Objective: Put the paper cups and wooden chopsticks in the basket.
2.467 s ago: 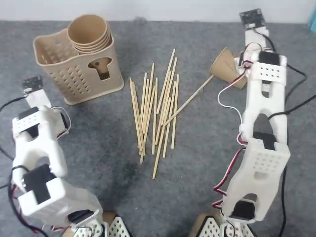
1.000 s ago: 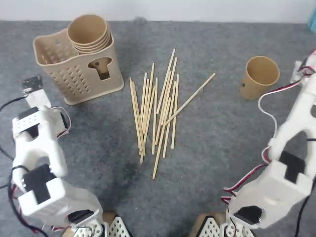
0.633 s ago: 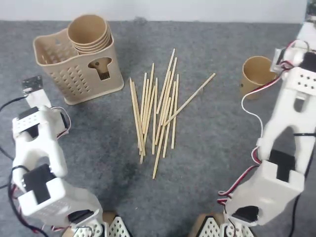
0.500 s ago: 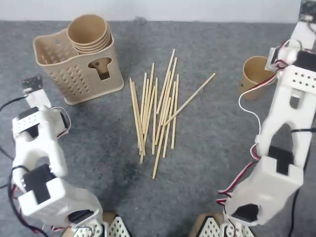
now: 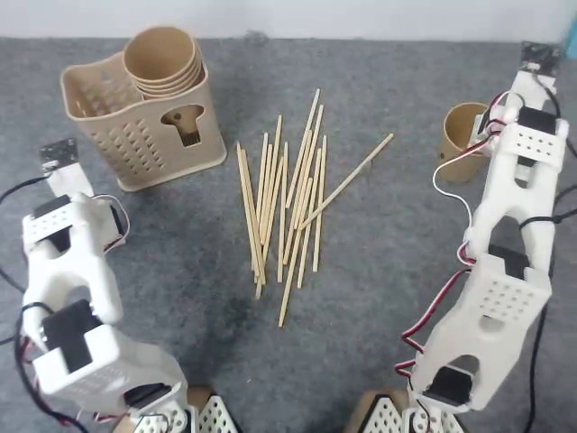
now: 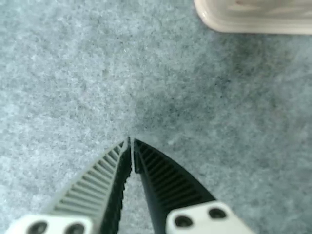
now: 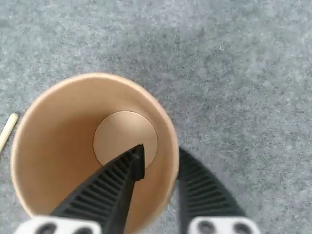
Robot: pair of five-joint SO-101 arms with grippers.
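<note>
Right hand point(image 7: 161, 155) swung back over the last cup point(image 7: 58, 141), apart astride its rim (chopsticks point(image 5: 288, 203) untouched; other cups point(image 5: 162, 56) in basket point(image 5: 135, 149)).

Upright cup point(image 5: 458, 144), chopsticks point(image 5: 288, 203) scattered, stacked cups point(image 5: 164, 56) in basket point(image 5: 126, 149)

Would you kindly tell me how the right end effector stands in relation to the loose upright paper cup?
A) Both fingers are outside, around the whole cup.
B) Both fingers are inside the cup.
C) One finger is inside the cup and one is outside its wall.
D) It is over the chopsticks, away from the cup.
C: in the right wrist view the right end effector straddles the wall of the paper cup, one finger down inside and the other outside the rim.
</note>
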